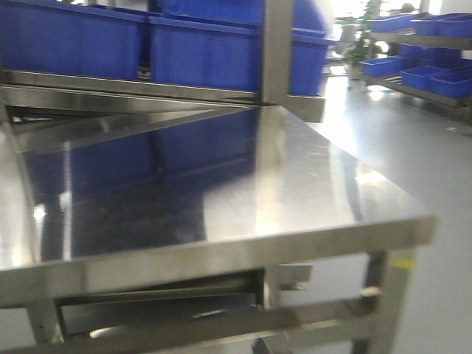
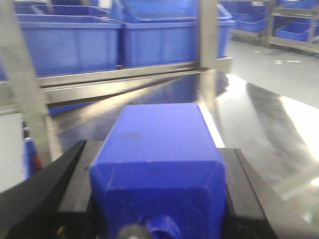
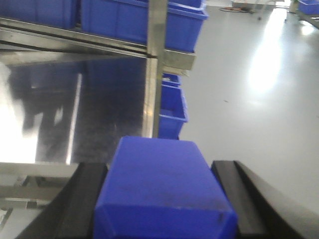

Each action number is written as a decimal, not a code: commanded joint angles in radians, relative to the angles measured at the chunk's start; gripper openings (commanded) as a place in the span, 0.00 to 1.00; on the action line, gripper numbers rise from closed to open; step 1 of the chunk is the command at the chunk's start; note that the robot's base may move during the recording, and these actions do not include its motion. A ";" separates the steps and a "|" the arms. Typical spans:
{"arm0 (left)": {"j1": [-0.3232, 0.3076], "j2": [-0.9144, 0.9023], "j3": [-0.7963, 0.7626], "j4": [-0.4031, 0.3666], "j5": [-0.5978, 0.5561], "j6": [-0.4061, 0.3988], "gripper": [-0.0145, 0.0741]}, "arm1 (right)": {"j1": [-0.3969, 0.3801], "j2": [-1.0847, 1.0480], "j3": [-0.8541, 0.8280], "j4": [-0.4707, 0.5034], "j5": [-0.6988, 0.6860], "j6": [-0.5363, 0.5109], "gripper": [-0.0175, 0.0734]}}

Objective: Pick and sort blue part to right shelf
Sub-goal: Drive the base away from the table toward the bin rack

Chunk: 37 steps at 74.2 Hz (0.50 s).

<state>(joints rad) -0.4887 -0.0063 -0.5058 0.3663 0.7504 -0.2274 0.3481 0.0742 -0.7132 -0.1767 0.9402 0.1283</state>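
Left blue part (image 2: 157, 164): smooth plastic block with rounded edges, clamped tight between the black fingers (image 2: 45, 199) of the left pincer (image 2: 157, 147), above the counter.
Right blue part (image 3: 162, 194): same boxy shape with a flat, dull top, clamped in the right pincer (image 3: 158, 165), by the counter's edge.
Counter (image 1: 221, 184): flat steel, shiny like a mirror.
Shelf (image 1: 147, 92): steel rail and square post, behind the counter.
Crates (image 1: 81, 44): big blue plastic boxes on the shelf.
Floor (image 3: 249, 99): smooth, grey, glossy.
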 commanded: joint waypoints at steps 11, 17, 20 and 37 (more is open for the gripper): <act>0.001 -0.018 -0.026 0.010 -0.085 0.000 0.54 | -0.001 0.023 -0.027 -0.021 -0.090 -0.006 0.51; 0.001 -0.018 -0.026 0.010 -0.085 0.000 0.54 | -0.001 0.023 -0.027 -0.021 -0.089 -0.006 0.51; 0.001 -0.018 -0.026 0.010 -0.085 0.000 0.54 | -0.001 0.023 -0.027 -0.021 -0.089 -0.006 0.51; 0.001 -0.018 -0.026 0.010 -0.085 0.000 0.54 | -0.001 0.023 -0.027 -0.021 -0.084 -0.006 0.51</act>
<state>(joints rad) -0.4883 -0.0063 -0.5058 0.3663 0.7508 -0.2274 0.3481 0.0742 -0.7132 -0.1782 0.9426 0.1283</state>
